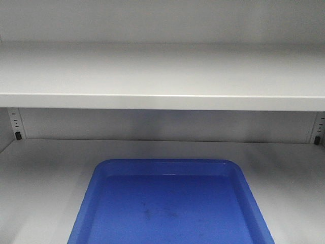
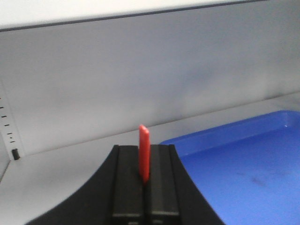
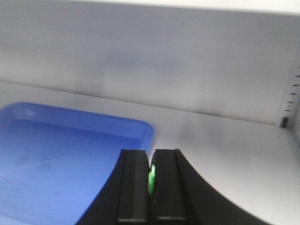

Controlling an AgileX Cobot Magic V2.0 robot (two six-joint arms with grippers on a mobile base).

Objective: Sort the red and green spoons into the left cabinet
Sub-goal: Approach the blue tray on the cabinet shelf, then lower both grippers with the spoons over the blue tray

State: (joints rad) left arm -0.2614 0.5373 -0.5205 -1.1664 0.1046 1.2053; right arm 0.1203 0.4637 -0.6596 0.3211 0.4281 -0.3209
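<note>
A: Any brand, label or writing to read?

B: None shows on any surface. The cabinet point(image 1: 162, 76) is smooth pale grey, with flat shelves and perforated peg strips point(image 1: 17, 123) at both sides. A glossy blue tray point(image 1: 167, 168) with rounded corners sits on the lower shelf, at the middle of its front edge; faint dark smudges mark its floor.

A: And the hands?

B: The left gripper point(image 2: 145, 180), matte black, has its jaws pressed on the red spoon point(image 2: 144, 152): a thin flat handle end stands upright, near the tray's left rim. The right gripper point(image 3: 151, 185) is clamped on the green spoon point(image 3: 151, 180), only a bright sliver showing between the jaws, beside the tray's right corner.
</note>
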